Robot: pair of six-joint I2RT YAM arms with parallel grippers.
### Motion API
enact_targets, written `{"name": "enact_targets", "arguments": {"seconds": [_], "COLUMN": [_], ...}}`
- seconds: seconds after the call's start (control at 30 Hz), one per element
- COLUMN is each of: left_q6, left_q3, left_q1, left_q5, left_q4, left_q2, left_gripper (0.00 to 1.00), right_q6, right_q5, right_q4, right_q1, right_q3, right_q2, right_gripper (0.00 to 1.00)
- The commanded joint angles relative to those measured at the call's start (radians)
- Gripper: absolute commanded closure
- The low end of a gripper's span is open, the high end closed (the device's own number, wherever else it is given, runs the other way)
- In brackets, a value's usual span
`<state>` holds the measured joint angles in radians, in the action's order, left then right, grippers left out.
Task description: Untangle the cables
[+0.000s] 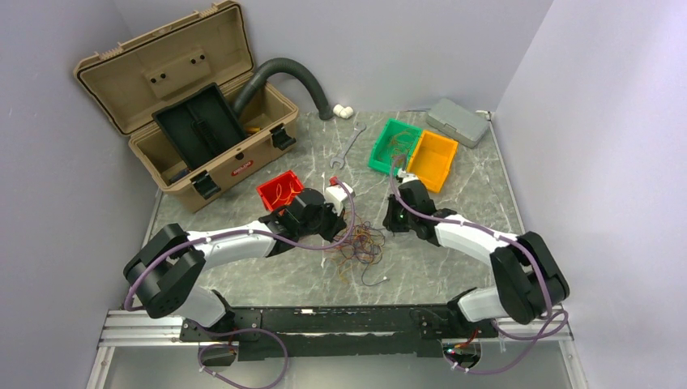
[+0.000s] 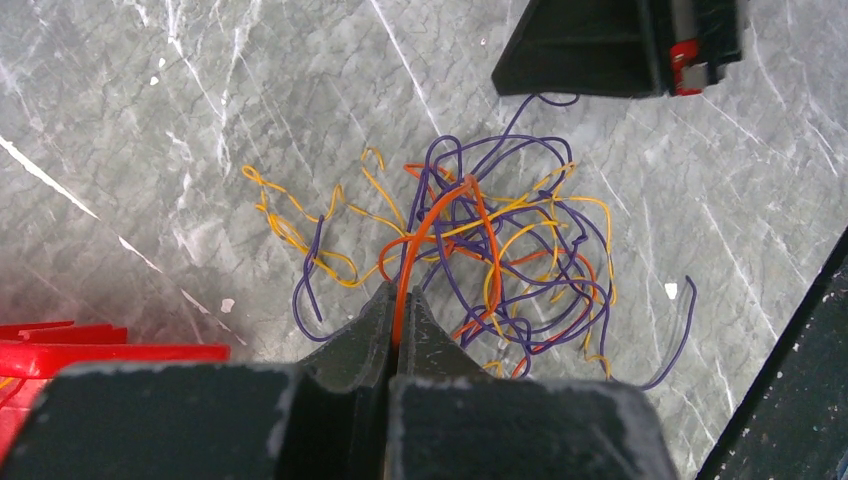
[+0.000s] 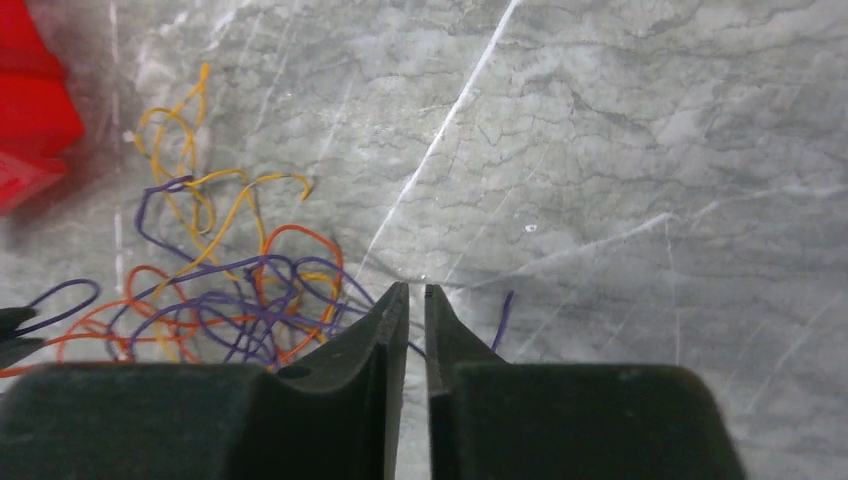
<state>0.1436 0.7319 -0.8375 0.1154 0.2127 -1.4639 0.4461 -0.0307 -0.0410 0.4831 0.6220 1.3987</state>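
Between left fingers [image 2: 362,340]: orange strand [image 2: 412,250]; cables [image 2: 520,262] tangled just beyond.

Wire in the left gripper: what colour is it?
Orange; the wire shows best in the left wrist view.

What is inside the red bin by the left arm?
The red bin holds a few thin yellowish cables curled on its floor. Its near corner is covered by the left arm.

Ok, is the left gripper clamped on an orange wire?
Yes, the left gripper is shut on an orange wire that rises from between its fingertips into the tangle.
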Motion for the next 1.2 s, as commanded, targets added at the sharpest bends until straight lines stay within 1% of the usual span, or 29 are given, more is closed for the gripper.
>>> {"name": "enact_targets", "arguments": {"seconds": [0.0,0.07,0.2,0.23,0.27,0.3,0.33,0.37,0.4,0.43,0.47,0.63,0.77,0.8,0.83,0.9,0.97,1.03,1.1,1.17], "left_q6": [-0.003,-0.003,-0.003,-0.003,-0.004,-0.004,-0.005,-0.007,-0.009,-0.011,-0.01,-0.015,-0.014,-0.012,-0.012,-0.013,-0.013,-0.012,-0.01,-0.008], "left_q3": [0.039,0.036,0.035,0.035,0.035,0.033,0.031,0.028,0.03,0.034,0.039,0.036,0.04,0.037,0.037,0.043,0.046,0.046,0.046,0.052], "left_q1": [-0.002,-0.003,-0.003,-0.003,-0.002,-0.002,-0.002,-0.003,-0.003,-0.002,-0.003,-0.002,-0.003,-0.004,-0.003,-0.002,-0.002,-0.003,-0.002,-0.003], "left_q5": [0.003,0.009,0.021,0.024,0.026,0.027,0.025,0.021,0.019,0.019,0.026,0.035,0.039,0.045,0.049,0.048,0.04,0.03,0.02,0.003], "left_q4": [0.006,0.01,0.019,0.018,0.018,0.021,0.026,0.031,0.032,0.029,0.027,0.035,0.025,0.03,0.03,0.018,0.01,0.007,0.002,-0.009], "left_q2": [0.005,0.008,0.007,0.007,0.007,0.008,0.007,0.005,0.0,-0.004,-0.007,-0.007,-0.003,-0.003,-0.004,-0.007,-0.007,-0.006,-0.006,-0.007], "left_gripper": [1.0,1.0,1.0,1.0,1.0,1.0,1.0,1.0,1.0,1.0,1.0,1.0,1.0,1.0,1.0,1.0,1.0,1.0,1.0,1.0], "right_q6": [0.013,0.024,0.062,0.06,0.046,0.033,0.026,0.018,0.003,-0.011,-0.025,-0.071,-0.094,-0.097,-0.099,-0.101,-0.097,-0.078,-0.055,-0.032], "right_q5": [0.026,0.03,0.084,0.076,0.063,0.057,0.052,0.044,0.038,0.037,0.037,0.037,-0.027,-0.027,-0.018,0.014,0.029,0.099,0.149,0.244], "right_q4": [-0.049,-0.078,-0.119,-0.116,-0.11,-0.106,-0.104,-0.108,-0.114,-0.122,-0.135,-0.123,-0.097,-0.094,-0.097,-0.103,-0.114,-0.129,-0.151,-0.19], "right_q1": [0.003,0.002,0.003,0.002,0.002,0.002,0.003,0.002,0.002,0.002,0.003,0.002,0.002,0.003,0.003,0.004,0.004,0.004,0.003,0.002], "right_q3": [0.04,0.039,0.03,0.025,0.02,0.014,0.009,0.007,0.008,0.012,0.018,0.027,0.032,0.039,0.048,0.066,0.079,0.086,0.089,0.101], "right_q2": [-0.109,-0.143,-0.207,-0.223,-0.235,-0.244,-0.245,-0.238,-0.222,-0.199,-0.172,-0.078,-0.014,0.001,0.014,0.026,0.018,-0.014,-0.066,-0.131], "right_gripper": [0.92,1.0,1.0,0.96,0.77,0.54,0.4,0.3,0.27,0.26,0.26,0.36,0.4,0.45,0.54,0.78,0.93,1.0,1.0,1.0]}}
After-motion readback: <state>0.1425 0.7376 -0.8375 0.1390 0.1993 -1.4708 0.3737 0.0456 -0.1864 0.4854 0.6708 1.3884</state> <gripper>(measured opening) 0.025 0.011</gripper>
